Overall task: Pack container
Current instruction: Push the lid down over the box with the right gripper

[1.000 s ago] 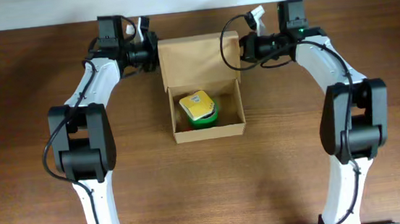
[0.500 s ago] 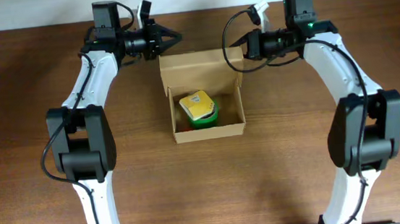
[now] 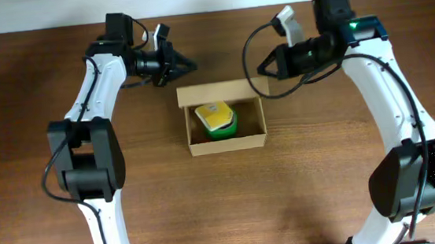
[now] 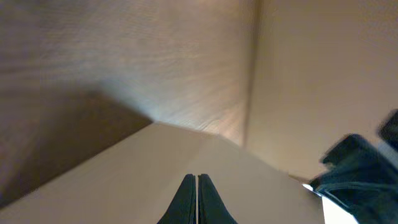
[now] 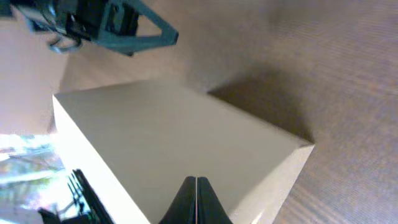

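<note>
Now swung upright, container flap, left fingers, right fingers closed

We see the container's flap lid, which lay flat behind the container, now tipped up over its back edge. The left gripper has shifted to the container's rear left corner, and the right gripper to its rear right corner.
</note>
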Tool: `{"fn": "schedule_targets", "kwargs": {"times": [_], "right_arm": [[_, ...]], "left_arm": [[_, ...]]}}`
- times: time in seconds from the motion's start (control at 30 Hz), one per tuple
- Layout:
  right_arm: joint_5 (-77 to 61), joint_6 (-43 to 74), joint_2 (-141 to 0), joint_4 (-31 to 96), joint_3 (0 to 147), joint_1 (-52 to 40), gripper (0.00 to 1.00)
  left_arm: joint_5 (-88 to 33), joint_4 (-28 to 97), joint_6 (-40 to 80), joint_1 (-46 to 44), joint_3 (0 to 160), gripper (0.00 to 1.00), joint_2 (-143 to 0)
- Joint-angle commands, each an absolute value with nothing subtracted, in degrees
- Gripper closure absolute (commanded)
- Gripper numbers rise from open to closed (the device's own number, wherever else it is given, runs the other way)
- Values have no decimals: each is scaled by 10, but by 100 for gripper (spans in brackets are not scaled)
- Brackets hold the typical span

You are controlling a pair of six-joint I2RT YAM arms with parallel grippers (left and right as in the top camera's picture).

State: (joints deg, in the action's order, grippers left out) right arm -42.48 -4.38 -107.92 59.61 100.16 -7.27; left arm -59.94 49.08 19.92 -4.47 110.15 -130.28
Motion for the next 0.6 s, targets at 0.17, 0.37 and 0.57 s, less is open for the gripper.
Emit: {"fn": "schedule_targets", "kwargs": {"times": [0.17,0.37,0.57], "right_arm": [[-322,-70,-1068,644,1012,-154,96],[-184,-37,-1068,659,1012,-232,96],[-108,-20,-1074,658,1012,-292,97]], "left_arm": [[-469,578,95,-62,1118,98,-1231],[-353,631,79,-65,1124,98,-1197],[-225,694,78,-75,1125,98,-1160]]}}
